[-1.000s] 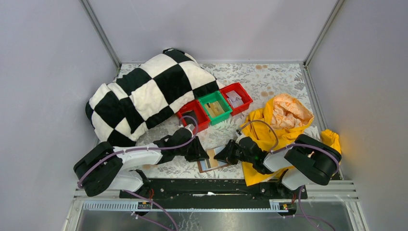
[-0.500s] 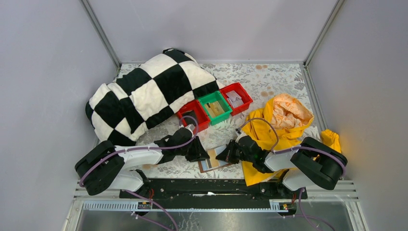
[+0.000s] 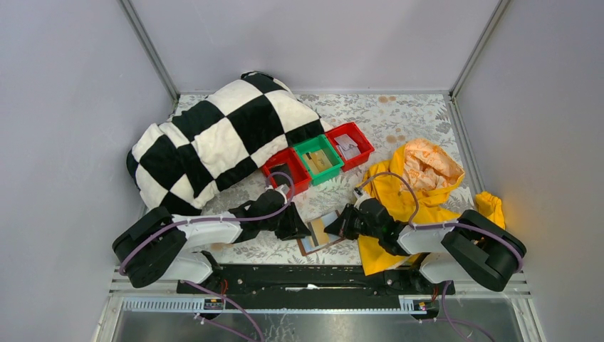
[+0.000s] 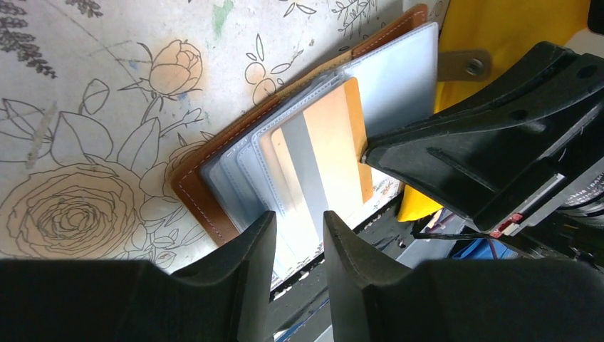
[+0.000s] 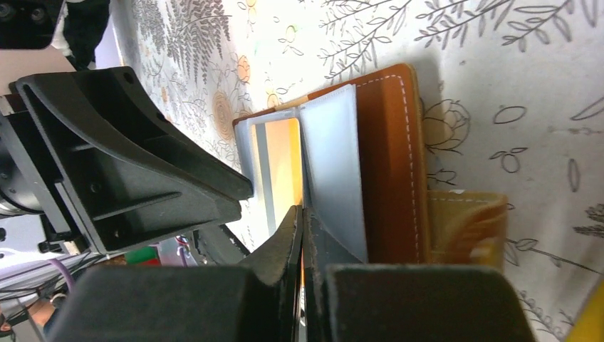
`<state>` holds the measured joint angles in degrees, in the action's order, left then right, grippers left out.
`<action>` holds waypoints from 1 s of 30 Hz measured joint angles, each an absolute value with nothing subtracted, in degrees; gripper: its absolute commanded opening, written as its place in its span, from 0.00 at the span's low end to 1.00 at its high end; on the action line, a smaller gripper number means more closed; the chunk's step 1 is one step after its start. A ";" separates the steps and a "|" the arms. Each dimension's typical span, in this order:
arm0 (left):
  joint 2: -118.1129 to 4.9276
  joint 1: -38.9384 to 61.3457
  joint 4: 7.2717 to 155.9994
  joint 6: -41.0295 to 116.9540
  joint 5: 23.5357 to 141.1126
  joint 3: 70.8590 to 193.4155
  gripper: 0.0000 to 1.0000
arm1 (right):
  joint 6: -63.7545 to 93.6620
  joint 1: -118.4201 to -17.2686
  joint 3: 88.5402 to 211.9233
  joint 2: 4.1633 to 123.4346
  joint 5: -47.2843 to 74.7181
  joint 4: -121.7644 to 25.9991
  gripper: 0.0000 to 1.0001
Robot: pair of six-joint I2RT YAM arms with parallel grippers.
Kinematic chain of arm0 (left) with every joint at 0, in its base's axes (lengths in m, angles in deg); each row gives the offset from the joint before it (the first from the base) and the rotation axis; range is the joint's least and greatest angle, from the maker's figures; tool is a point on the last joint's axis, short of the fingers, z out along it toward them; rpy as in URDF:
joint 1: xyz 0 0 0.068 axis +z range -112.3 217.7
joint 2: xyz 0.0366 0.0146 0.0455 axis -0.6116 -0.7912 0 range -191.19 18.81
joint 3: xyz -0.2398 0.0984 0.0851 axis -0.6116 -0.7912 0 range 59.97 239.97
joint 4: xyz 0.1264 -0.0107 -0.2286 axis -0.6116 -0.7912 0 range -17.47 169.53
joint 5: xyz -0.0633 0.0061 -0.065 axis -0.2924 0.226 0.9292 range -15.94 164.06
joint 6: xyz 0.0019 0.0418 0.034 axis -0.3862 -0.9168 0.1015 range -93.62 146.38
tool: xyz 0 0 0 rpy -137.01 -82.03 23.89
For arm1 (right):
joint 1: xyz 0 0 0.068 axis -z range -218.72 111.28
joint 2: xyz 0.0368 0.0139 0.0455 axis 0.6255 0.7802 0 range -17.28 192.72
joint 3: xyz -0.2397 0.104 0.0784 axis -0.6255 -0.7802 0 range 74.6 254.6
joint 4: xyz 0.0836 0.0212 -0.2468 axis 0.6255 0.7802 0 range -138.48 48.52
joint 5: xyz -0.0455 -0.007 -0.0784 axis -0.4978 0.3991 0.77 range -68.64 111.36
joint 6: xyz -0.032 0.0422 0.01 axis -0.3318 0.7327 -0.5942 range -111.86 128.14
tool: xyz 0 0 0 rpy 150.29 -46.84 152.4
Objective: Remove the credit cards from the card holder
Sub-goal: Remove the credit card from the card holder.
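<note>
Your left gripper (image 4: 299, 222) part open at the open card holder (image 4: 194, 187) pockets, your right gripper (image 5: 302, 214) pinched shut on the tan card (image 4: 333, 139) edge

The right gripper (image 5: 303, 222) pinches the tan card's (image 5: 285, 160) edge in the open card holder (image 5: 388, 164).

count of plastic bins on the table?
3, in a row: near red bin beside the checkered blanket, green bin in the middle, far red bin at the other end. No others visible.
</note>
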<state>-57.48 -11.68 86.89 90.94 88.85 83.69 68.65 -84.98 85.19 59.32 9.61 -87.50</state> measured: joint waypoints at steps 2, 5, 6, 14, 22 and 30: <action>-57.74 -11.70 87.21 90.94 88.98 83.69 0.36 | 67.78 -84.47 85.19 59.05 9.24 -86.56 0.00; -57.94 -11.70 87.54 90.94 89.20 83.69 0.36 | 66.86 -84.13 85.19 59.05 8.56 -85.97 0.00; -58.05 -11.68 87.65 90.94 89.29 83.69 0.36 | 66.62 -84.04 85.19 59.05 8.30 -85.82 0.00; -58.20 -11.70 87.83 90.41 89.50 83.74 0.36 | 65.37 -83.80 85.08 58.90 8.15 -85.03 0.00; -58.11 -11.64 86.91 89.19 89.55 84.11 0.37 | 63.71 -81.26 84.05 55.27 6.64 -83.09 0.00; -57.92 -11.31 83.65 86.96 89.50 85.53 0.37 | 61.68 -80.23 84.05 53.04 6.55 -80.03 0.00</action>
